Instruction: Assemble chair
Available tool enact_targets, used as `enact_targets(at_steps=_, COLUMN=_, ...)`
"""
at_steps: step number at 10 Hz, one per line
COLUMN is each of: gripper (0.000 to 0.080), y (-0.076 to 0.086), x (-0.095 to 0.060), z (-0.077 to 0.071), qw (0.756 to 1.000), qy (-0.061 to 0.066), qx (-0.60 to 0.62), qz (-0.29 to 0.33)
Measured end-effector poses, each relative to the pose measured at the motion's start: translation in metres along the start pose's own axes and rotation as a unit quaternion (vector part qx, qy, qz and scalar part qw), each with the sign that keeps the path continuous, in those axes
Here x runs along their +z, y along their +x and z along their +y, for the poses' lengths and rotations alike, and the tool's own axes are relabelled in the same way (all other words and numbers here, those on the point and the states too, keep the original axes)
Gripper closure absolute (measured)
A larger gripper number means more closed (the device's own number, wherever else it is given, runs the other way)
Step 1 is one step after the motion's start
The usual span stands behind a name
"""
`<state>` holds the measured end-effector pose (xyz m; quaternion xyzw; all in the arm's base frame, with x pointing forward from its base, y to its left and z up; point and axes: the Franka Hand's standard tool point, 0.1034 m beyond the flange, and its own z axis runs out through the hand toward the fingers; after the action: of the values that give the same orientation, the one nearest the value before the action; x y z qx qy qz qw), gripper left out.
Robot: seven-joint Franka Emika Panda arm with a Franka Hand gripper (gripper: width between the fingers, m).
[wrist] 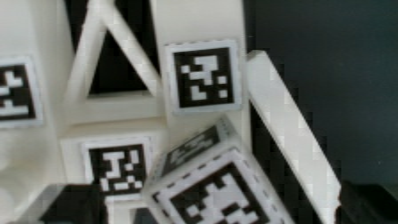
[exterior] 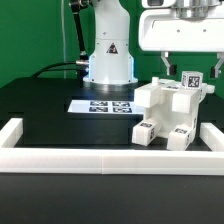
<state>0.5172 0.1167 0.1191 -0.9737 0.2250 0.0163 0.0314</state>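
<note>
Newbie: chair is parked way over at the exterior view's right, mid-height in the frame, close to the corner of the white border rail. Any reason?

Regular: my guess is the rail gives it something to brace against, so parts don't skate when they're pushed together. Can't tell if it actually touches, though. It lies on its side with a tagged upright piece poking up, so the arm can come straight down on it. Marker board lies flat near centre, just in front of the robot base, apart from the chair.

Newbie: and the gripper? Holding anything?

Regular: doesn't look like it. It's in the upper right of the exterior frame, jaws spread wide, one finger either side of the upright's top with gaps showing. Nothing clamped.

Newbie: wrist view is a mess tho.

Regular: yeah, way too close. Mostly white panels and several tags, some tilted, some cropped at the edges. The dark fingertips show in the bottom corners, and I can't say which part is which. The exterior view hides the chair's far side too.
</note>
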Motion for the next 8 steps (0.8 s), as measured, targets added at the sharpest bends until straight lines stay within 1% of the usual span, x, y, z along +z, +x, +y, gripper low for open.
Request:
enact_targets(at_steps=1, gripper=0.0151, y=-0.0022, x=0.0018, z=0.0001, qw=0.999, qy=-0.004, qx=-0.048, qz=0.002)
enact_targets(at_steps=2, gripper=0.0151, y=-0.0024, x=0.002, z=0.0001, qw=0.996, qy=-0.005, qx=-0.086, qz=0.002)
enact_targets(at_steps=3, gripper=0.0151, y=-0.0016, x=0.0015, z=0.0, qw=0.989, qy=-0.004, qx=-0.149, qz=0.003)
enact_targets(at_steps=6, gripper=0.0171, y=-0.0015, x=0.0017, z=0.0, qw=0.987, qy=-0.005, qx=-0.16, qz=0.003)
enact_targets(at_steps=8, gripper=0.052, y=-0.0014, x=0.0017, z=0.0002, qw=0.987, qy=-0.005, qx=-0.16, qz=0.003)
